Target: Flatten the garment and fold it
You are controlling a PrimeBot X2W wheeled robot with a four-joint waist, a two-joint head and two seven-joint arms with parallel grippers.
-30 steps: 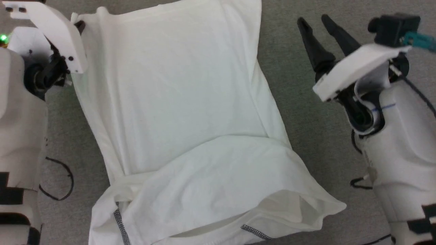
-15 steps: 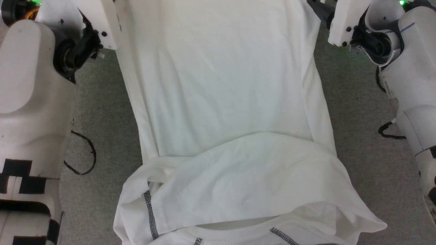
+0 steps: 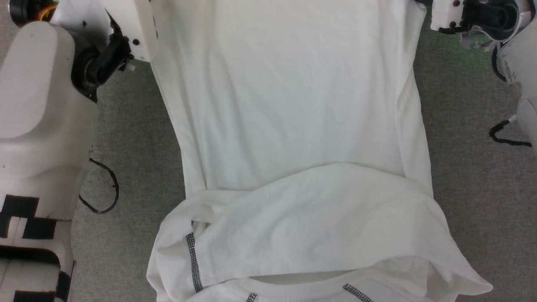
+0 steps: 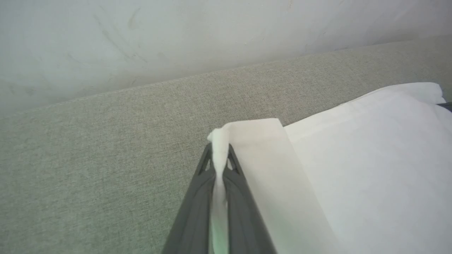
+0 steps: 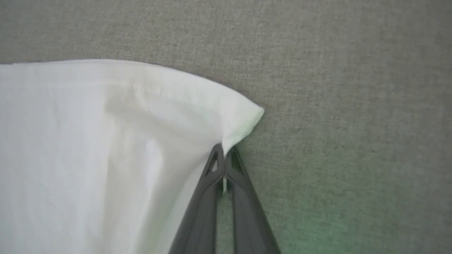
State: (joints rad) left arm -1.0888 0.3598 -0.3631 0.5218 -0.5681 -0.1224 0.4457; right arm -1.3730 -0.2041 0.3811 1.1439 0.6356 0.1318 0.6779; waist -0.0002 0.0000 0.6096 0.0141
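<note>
The garment (image 3: 289, 105), a white shirt with dark zigzag seam stitching, lies stretched lengthwise on the grey surface, its near part folded up over the body. In the left wrist view my left gripper (image 4: 219, 155) is shut on a far corner of the garment (image 4: 353, 148), with fabric pinched between its dark fingers. In the right wrist view my right gripper (image 5: 223, 151) is shut on the other far corner of the garment (image 5: 106, 141). In the head view both wrists sit at the top corners, beside the cloth's edges, and the fingertips are out of frame.
Grey fabric-covered surface (image 3: 134, 138) runs all around the shirt. A pale wall (image 4: 176, 42) rises behind the surface's far edge in the left wrist view. Thin black cables (image 3: 102, 188) loop beside my arms on both sides.
My right gripper, open and apart from the shirt a second ago, has gone to the far right corner and shut on it. The head camera has shifted; the cloth now looks stretched straighter.
</note>
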